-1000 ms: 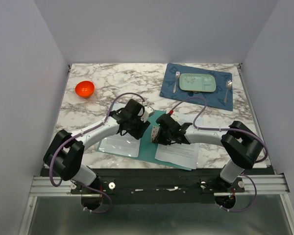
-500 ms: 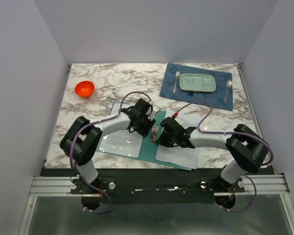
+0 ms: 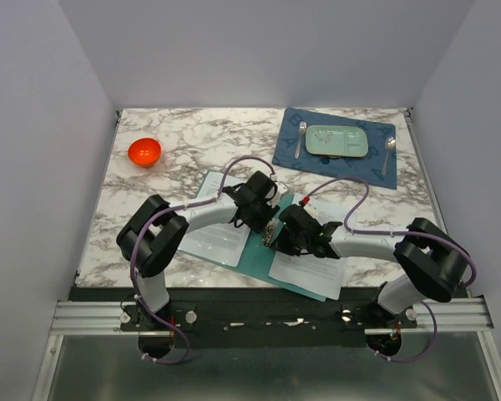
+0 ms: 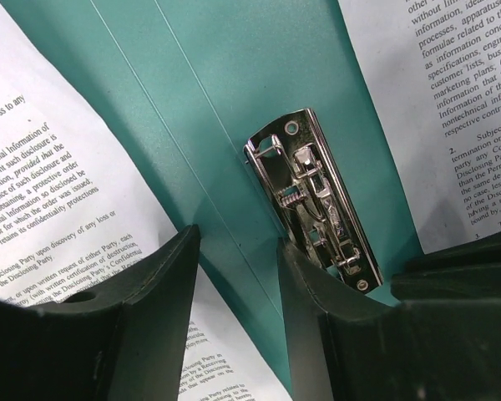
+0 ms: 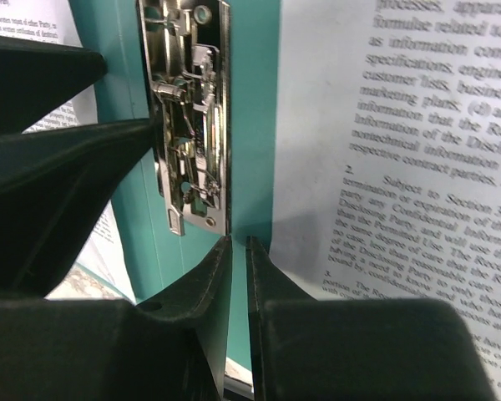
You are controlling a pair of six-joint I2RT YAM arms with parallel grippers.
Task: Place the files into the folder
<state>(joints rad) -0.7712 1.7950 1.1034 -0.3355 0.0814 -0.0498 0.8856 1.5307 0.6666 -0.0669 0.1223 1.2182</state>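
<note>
The left arm has drawn in toward the metal clip (image 4: 313,196) since a second ago, and the folder (image 3: 252,251) has skewed slightly on the surface (image 3: 175,142). The left tool (image 4: 238,251) hangs open just beside the clip. The right tool (image 5: 237,244) is pinched almost shut at the clip's near end, holding nothing visible. The files (image 3: 218,246) lie on both leaves, either side of the clip. The sheets look light, limp and slick, so an edge nearest the clip seems the best hold.
</note>
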